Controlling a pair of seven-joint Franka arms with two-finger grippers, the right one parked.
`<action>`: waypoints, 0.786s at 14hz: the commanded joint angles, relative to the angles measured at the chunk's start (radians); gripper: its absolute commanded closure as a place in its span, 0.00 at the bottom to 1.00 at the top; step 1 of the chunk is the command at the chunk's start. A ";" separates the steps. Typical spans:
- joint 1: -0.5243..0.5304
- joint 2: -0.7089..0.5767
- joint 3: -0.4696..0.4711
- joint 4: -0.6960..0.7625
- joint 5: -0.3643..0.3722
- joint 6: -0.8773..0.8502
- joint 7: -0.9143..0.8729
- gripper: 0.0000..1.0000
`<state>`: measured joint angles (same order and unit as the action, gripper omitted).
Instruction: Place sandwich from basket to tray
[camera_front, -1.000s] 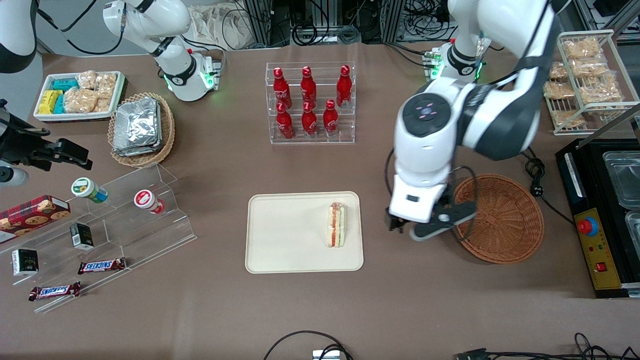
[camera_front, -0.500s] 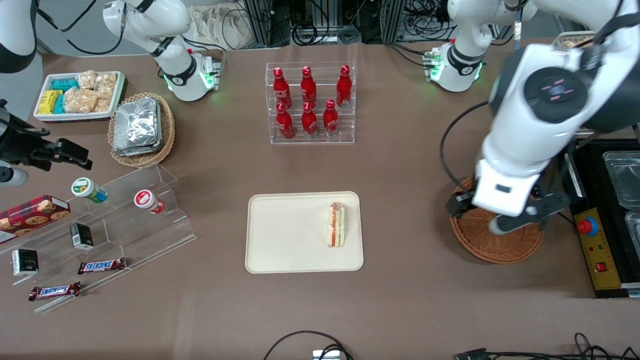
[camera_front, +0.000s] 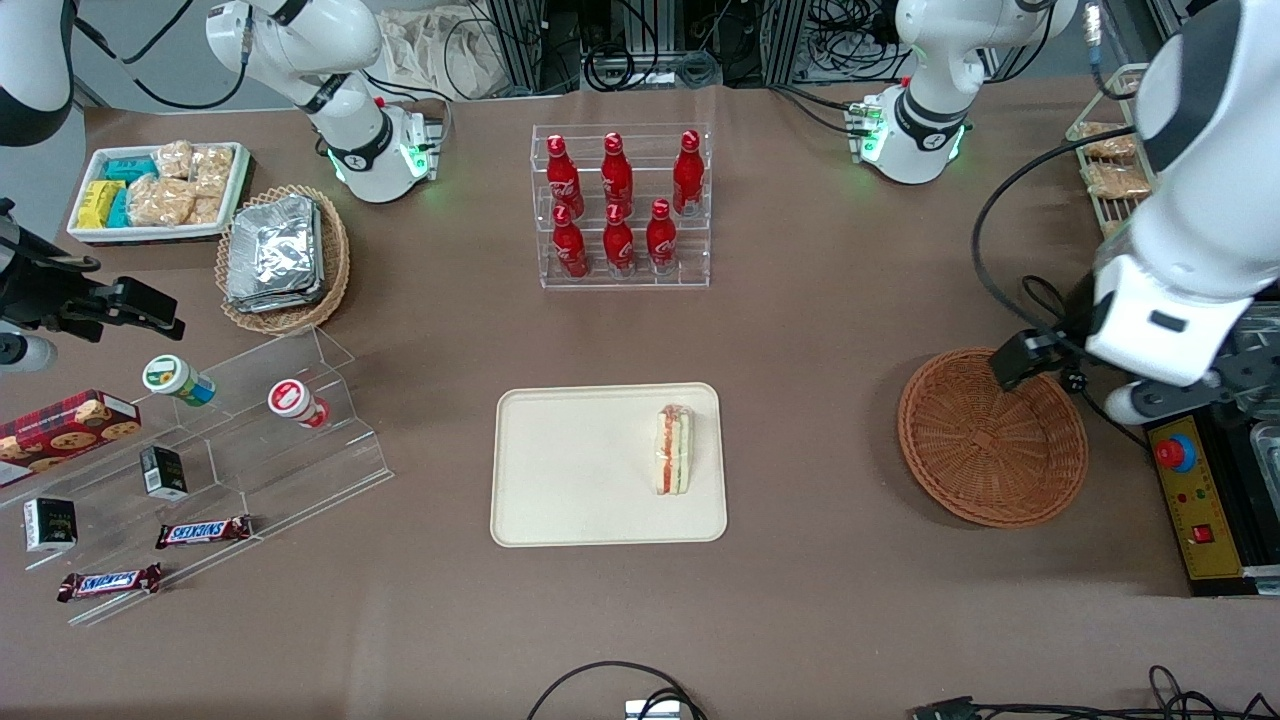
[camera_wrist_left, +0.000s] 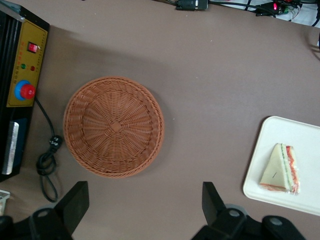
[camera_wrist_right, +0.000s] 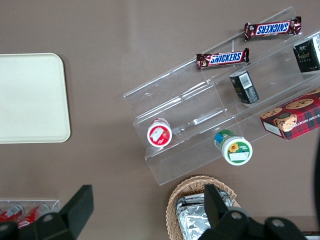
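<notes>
The sandwich (camera_front: 672, 450) (camera_wrist_left: 280, 169), a clear-wrapped white wedge with red and green filling, lies on the cream tray (camera_front: 580, 470) (camera_wrist_left: 310, 200) near the tray edge that faces the basket. The reddish-brown wicker basket (camera_front: 990, 435) (camera_wrist_left: 114, 126) has nothing in it. My gripper (camera_front: 1135, 390) (camera_wrist_left: 142, 212) hangs high above the table at the working arm's end, just past the basket's rim and farther from the front camera than the basket's middle. Its jaws stand wide apart with only bare tabletop between them.
A black control box with a red button (camera_front: 1175, 452) (camera_wrist_left: 25, 91) and a coiled cable (camera_front: 1068, 345) lie beside the basket. A wire rack of snack packets (camera_front: 1110, 170) stands at the table's end. A rack of red bottles (camera_front: 620, 205) stands farther back than the tray.
My arm has swung from between the tray and the basket, over the basket, toward the working arm's end of the table. The sandwich has stayed on the tray.
</notes>
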<state>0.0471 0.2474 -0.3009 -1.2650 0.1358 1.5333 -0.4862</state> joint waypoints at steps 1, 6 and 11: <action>0.016 -0.115 0.040 -0.109 -0.042 0.001 0.092 0.00; 0.014 -0.289 0.143 -0.289 -0.107 -0.004 0.299 0.00; 0.016 -0.376 0.155 -0.398 -0.113 -0.004 0.362 0.00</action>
<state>0.0573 -0.0810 -0.1462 -1.6066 0.0398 1.5216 -0.1506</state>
